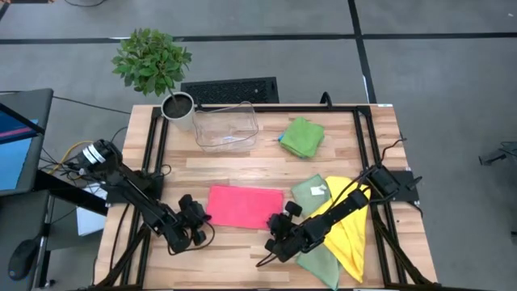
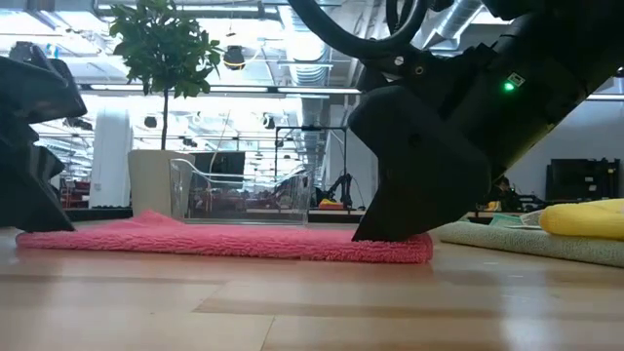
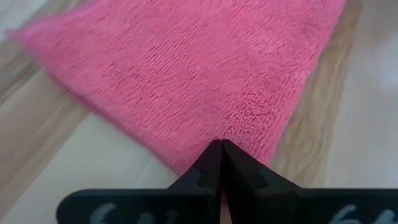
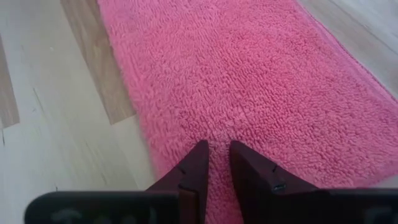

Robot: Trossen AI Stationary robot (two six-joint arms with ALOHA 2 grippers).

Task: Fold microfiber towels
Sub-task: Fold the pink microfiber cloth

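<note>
At the near edge of the surface (image 1: 242, 259), pink towel (image 1: 245, 206) folded flat, left claw (image 3: 221, 152) pinching its left corner, right claw (image 4: 214, 155) part open at its right corner.

Even bright overhead light, soft shadows, blurred left wrist view.

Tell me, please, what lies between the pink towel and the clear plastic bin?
Only bare wooden table separates the pink towel from the clear plastic bin; the high view shows it best.
</note>
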